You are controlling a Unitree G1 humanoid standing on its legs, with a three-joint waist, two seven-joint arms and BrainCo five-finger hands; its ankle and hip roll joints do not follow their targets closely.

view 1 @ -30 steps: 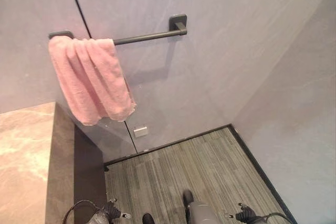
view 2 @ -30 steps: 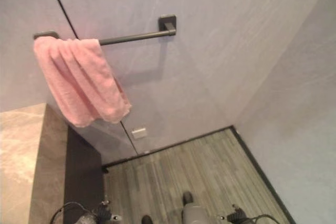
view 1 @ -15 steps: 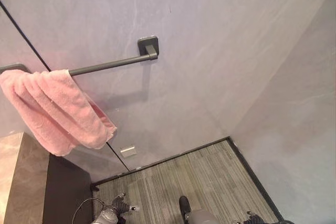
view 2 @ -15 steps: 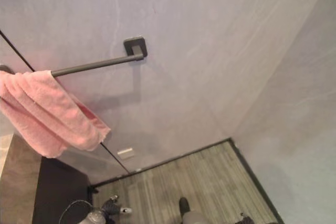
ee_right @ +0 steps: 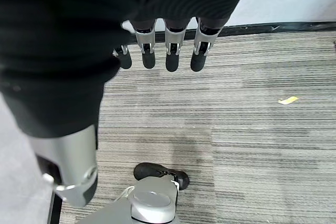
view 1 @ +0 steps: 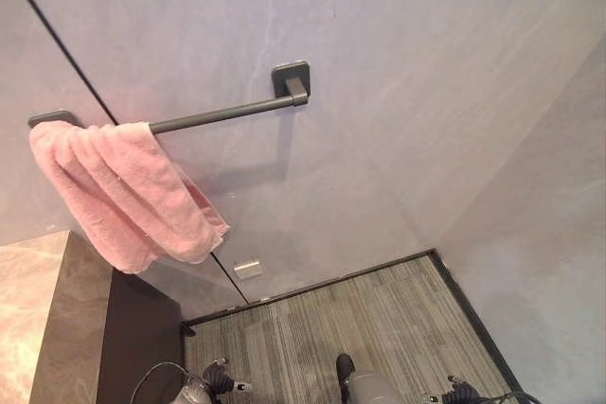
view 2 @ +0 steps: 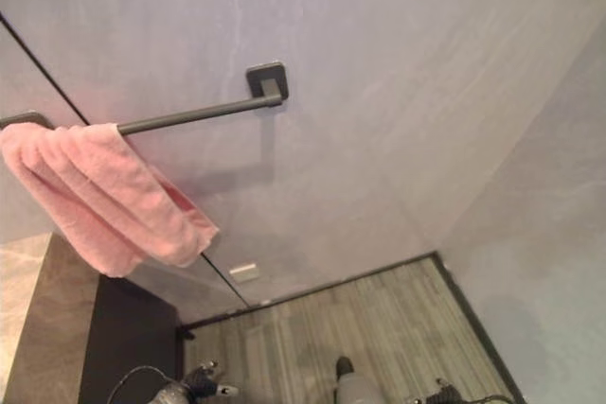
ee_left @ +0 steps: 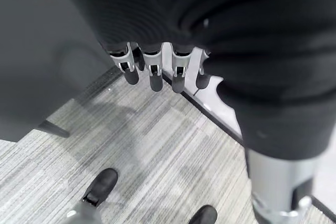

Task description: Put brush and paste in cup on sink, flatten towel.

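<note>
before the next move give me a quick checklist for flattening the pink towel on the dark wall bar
1. Pink terry towel in view: ok.
2. Towel flat: not ok, bunched at one end of the dark metal wall bar.
3. Rest of bar bare for spreading: ok.
4. Left hand empty, fingers relaxed: ok.
5. Right hand empty, fingers relaxed: ok.
6. Hands up at the towel: not ok, both hang low over the grey striped floor.

Pale grey walls [view 1: 398, 54] — striped grey carpet floor [view 1: 360, 314] — marble-topped counter [view 1: 38, 309] at left.
</note>
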